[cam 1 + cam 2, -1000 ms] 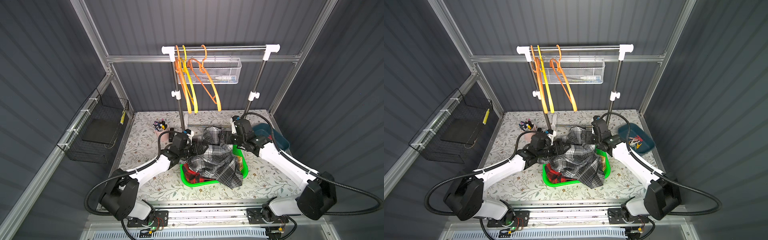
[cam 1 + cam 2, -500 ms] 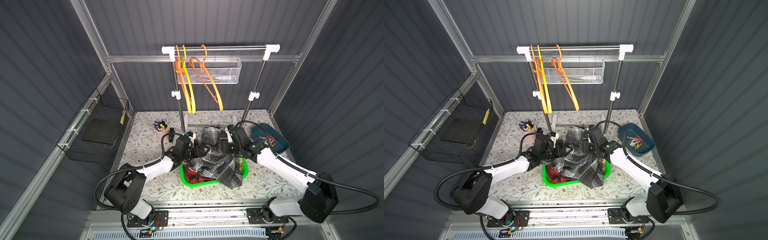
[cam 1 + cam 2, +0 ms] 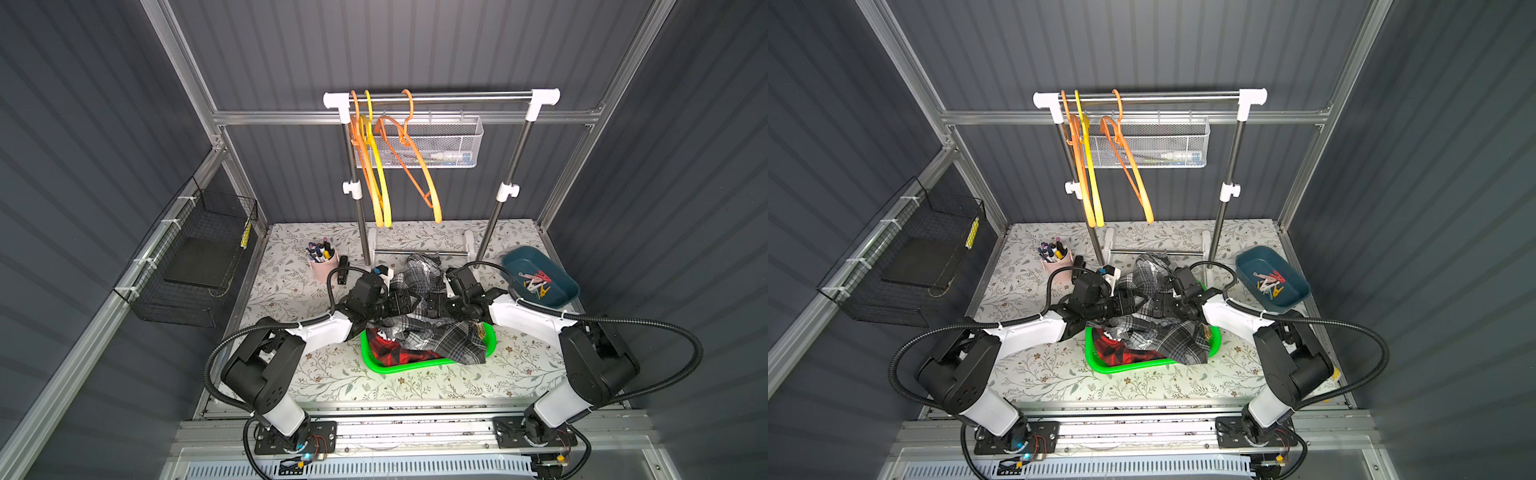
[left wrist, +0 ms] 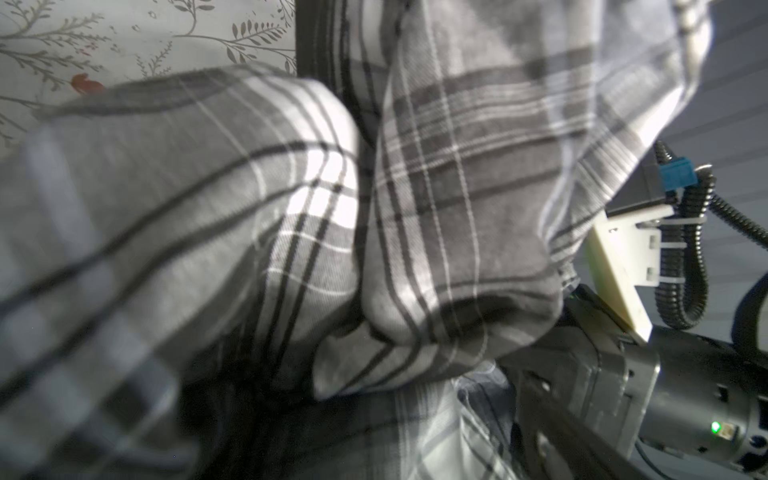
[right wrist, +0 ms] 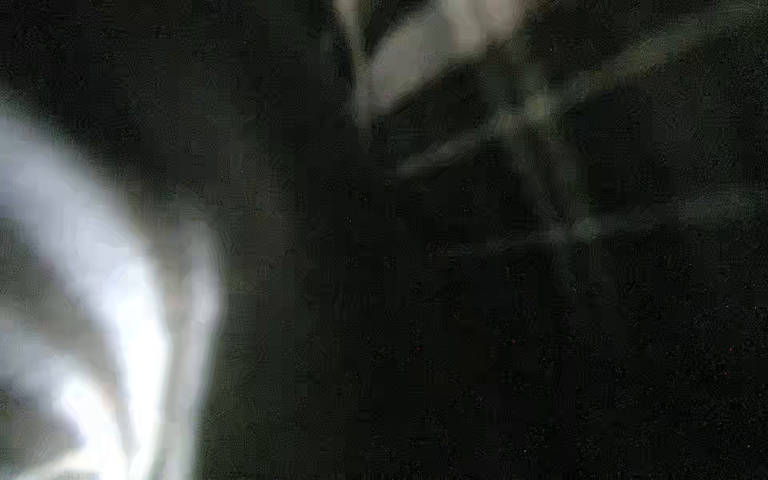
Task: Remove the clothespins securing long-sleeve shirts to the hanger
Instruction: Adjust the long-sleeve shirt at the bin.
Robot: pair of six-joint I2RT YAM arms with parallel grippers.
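One grey shirt (image 3: pixel 457 345) draping basket (image 3: pixel 376 366) rim, left gripper (image 3: pixel 407 306), right gripper (image 3: pixel 435 308) close

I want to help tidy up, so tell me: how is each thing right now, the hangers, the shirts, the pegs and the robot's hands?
Hangers: bare, hanging on the rail.
Grey plaid shirt: crumpled, heaped over the green basket.
Red-and-black shirt: in the basket, under the grey one.
Clothespins: loose in the blue tray.
Left gripper: open, against the grey shirt.
Right gripper: open, against the grey shirt.
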